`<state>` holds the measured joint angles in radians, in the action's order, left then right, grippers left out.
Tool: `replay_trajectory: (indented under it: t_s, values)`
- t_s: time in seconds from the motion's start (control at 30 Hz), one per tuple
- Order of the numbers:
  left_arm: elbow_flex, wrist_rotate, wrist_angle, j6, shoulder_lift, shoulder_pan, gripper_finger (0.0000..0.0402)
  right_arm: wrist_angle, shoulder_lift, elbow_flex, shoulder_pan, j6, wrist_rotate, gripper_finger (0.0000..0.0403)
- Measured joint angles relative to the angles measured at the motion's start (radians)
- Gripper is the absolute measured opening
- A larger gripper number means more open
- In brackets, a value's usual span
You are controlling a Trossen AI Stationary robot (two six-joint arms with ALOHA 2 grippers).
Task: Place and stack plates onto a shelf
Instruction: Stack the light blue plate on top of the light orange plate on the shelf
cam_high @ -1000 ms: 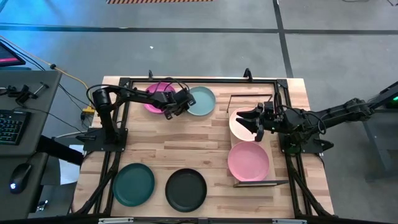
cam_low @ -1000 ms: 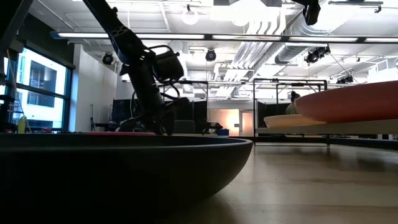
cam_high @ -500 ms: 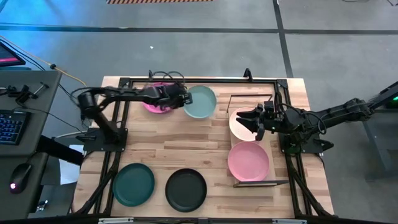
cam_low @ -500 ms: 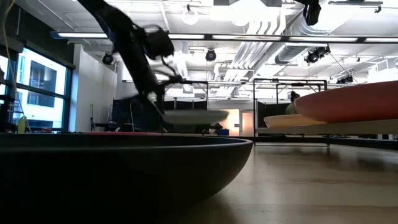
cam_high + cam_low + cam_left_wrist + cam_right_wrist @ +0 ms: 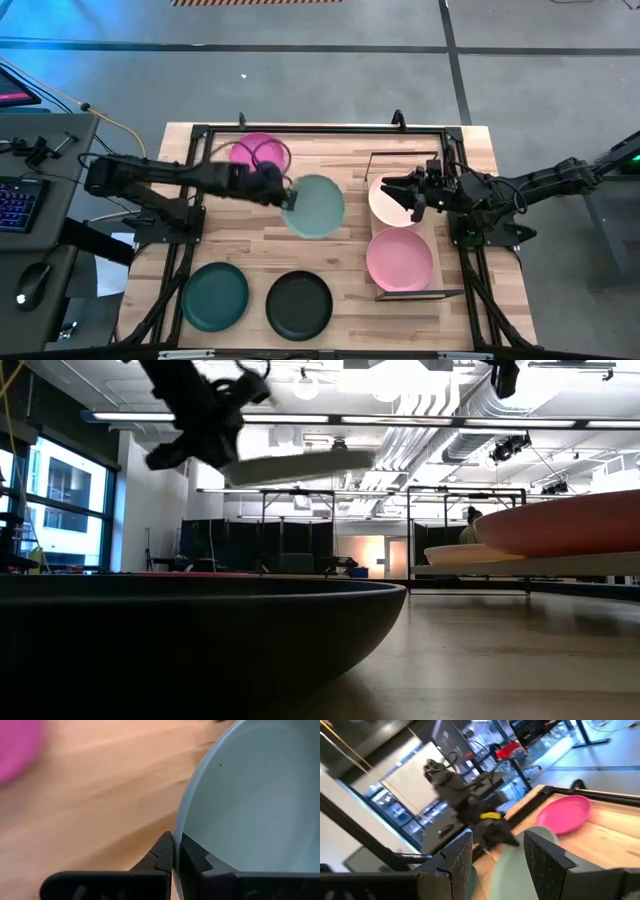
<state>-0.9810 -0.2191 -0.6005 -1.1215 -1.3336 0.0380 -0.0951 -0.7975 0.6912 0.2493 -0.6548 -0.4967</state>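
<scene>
My left gripper [image 5: 284, 196] is shut on the pale teal plate [image 5: 315, 206], which hangs high over the middle of the table [image 5: 300, 463]. The magenta plate [image 5: 258, 154] lies flat near the far edge. The dark green plate [image 5: 214, 296] and the black plate [image 5: 299, 305] rest on the near side. On the shelf [image 5: 384, 292], the cream-peach plate [image 5: 380, 203] and the light pink plate [image 5: 399, 258] lie side by side. My right gripper [image 5: 410, 193] hovers open over the cream-peach plate. My left gripper pinches the teal plate's rim [image 5: 176, 842] between its two fingers, one finger [image 5: 192, 856] inside the dish and the other [image 5: 162, 856] outside. It reaches down at a slant from the table's left side. The plate is lifted clear and stays roughly level [image 5: 300, 463].
Black frame rails [image 5: 300, 128] run around the tabletop. My right arm's base [image 5: 480, 230] stands just right of the shelf. Bare wood [image 5: 300, 250] lies between the far and near plates. The black plate's wall [image 5: 200, 630] fills the low view's foreground.
My left gripper has lifted the teal plate off the table beside the magenta plate, raising it well clear. It has carried the plate toward the near edge, over the table's middle. The plate has stayed roughly level.
</scene>
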Motion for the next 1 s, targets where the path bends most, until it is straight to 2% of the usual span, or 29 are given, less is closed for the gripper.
replay_trajectory:
  t_s: [0.17, 0.37, 0.47, 0.63, 0.73, 1.0]
  values:
    - [-0.014, -0.008, 0.253, -0.087, -0.115, -0.066, 0.0001, 0.268, 0.0, 0.131, -0.001, 0.005, -0.03, 0.016]
    - [-0.193, -0.009, 0.283, -0.055, -0.315, -0.066, 0.0001, 0.57, 0.0, 0.286, -0.001, -0.006, -0.059, 0.016]
    - [-0.297, -0.009, 0.284, -0.019, -0.401, -0.058, 0.0001, 0.682, 0.0, 0.323, 0.0, -0.082, -0.049, 0.016]
    - [-0.424, -0.009, 0.285, 0.03, -0.505, -0.039, 0.0001, 0.928, 0.0, 0.309, 0.0, -0.317, 0.0, 0.016]
    - [-0.453, -0.001, 0.283, 0.042, -0.545, -0.021, 0.0001, 1.041, -0.002, 0.27, 0.0, -0.456, 0.041, 0.016]
    - [-0.462, 0.043, 0.305, 0.031, -0.59, 0.01, 0.0001, 1.087, -0.009, 0.193, 0.0, -0.578, 0.064, 0.016]
